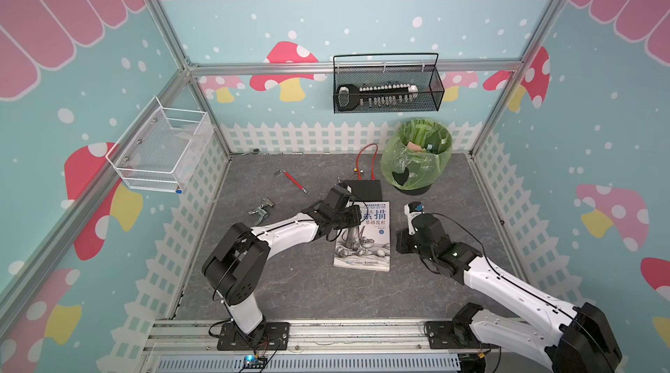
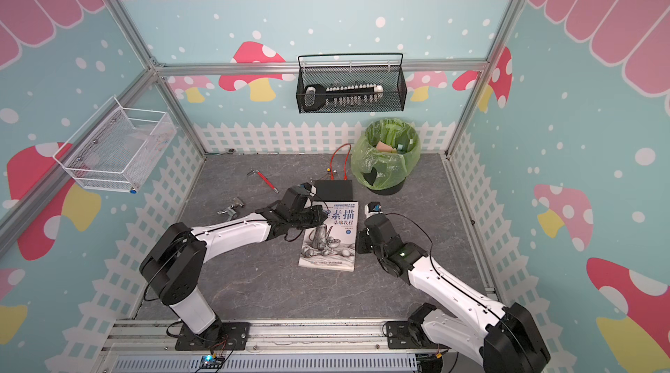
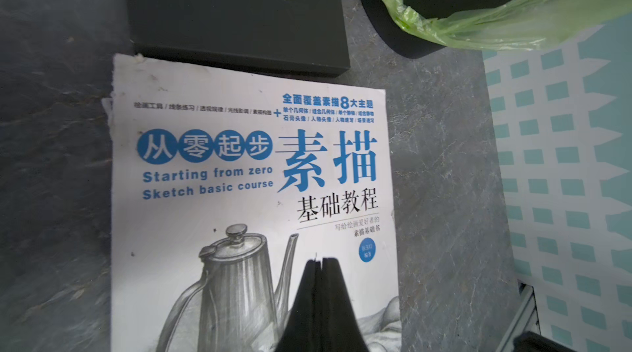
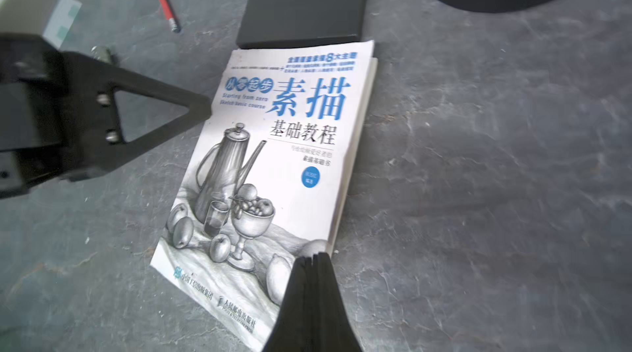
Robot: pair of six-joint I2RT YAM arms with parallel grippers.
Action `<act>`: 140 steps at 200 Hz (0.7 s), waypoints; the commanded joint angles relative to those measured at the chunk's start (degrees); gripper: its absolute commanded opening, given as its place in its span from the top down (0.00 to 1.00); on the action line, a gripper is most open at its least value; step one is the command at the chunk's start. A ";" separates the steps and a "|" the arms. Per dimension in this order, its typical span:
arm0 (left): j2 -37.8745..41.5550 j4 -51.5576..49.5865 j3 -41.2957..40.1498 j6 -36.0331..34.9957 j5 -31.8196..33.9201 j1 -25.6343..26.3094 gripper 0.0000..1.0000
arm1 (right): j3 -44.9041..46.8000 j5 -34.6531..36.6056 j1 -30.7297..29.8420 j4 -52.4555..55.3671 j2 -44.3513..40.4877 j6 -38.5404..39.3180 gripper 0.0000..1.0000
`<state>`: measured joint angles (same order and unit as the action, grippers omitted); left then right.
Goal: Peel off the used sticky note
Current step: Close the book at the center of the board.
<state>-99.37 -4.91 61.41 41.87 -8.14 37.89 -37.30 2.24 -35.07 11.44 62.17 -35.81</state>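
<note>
- left hand (image 3: 321,264): fingers pressed together, holding nothing, over the book (image 1: 362,244) near its 10 o'clock edge
- right hand (image 4: 316,259): fingers together, empty, at the book's 4 o'clock corner
- sticky note: cannot tell where it is

We see a black bin lined with a green plastic bag (image 1: 417,159) on the grey marbled tabletop (image 1: 297,287), a flat black box (image 1: 366,190) near it, and a red-handled metal tool (image 1: 295,182) well apart.
</note>
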 commanded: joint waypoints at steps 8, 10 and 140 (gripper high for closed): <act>-1.23 -1.42 -1.12 0.67 5.48 -1.33 1.00 | -4.40 -14.18 2.51 -11.17 9.45 6.85 1.00; -1.39 -1.42 -1.14 0.67 5.63 -1.46 1.00 | -4.59 -14.52 2.61 -11.77 10.27 7.00 1.00; -6.53 1.71 -10.32 2.62 3.74 -2.49 1.00 | 3.28 -14.90 5.36 -25.72 33.57 -2.16 1.00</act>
<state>-106.15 1.39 56.27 42.52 -3.68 35.38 -37.28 -14.46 -30.15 -14.98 93.54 -34.35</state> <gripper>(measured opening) 0.042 0.044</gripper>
